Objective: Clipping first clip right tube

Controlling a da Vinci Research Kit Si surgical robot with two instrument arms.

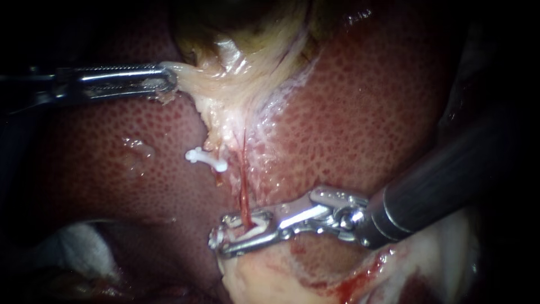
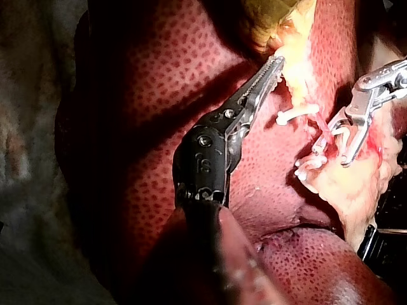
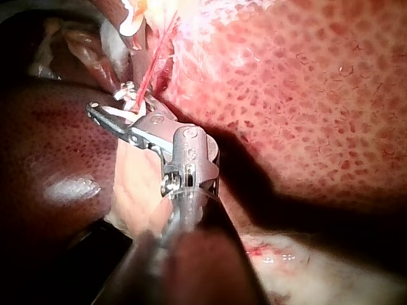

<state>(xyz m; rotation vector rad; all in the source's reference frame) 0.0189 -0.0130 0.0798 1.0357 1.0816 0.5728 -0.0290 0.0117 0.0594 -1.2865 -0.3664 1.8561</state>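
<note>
- My left instrument (image 1: 167,79) comes in from the left. Its end effector is clenched on a fold of pale tissue (image 1: 194,79) at the lower edge of the gallbladder (image 1: 242,22), and the tissue is drawn towards the left.
- From that pale tissue, strands run down across the liver (image 1: 371,107) and thin out into two tubes.
- The right tube (image 1: 243,188) is the thin red one. It runs almost straight down and ends inside the end effector of my right instrument (image 1: 220,233).
- My right instrument enters from the lower right. Its end effector grasps a white clip (image 1: 254,229): one jaw lies above the clip and one below, with a narrow gap showing between them.
- The right tube passes through that gap, so the white clip sits across it, low on the tube where it meets the pale, blood-smeared tissue (image 1: 270,276) beneath.
- In the right wrist view the red tube drops in between the two jaws.
- A second clip (image 1: 206,159) sits squeezed across the left tube (image 1: 218,179). It is just beside the right tube and well above my right instrument.
</note>
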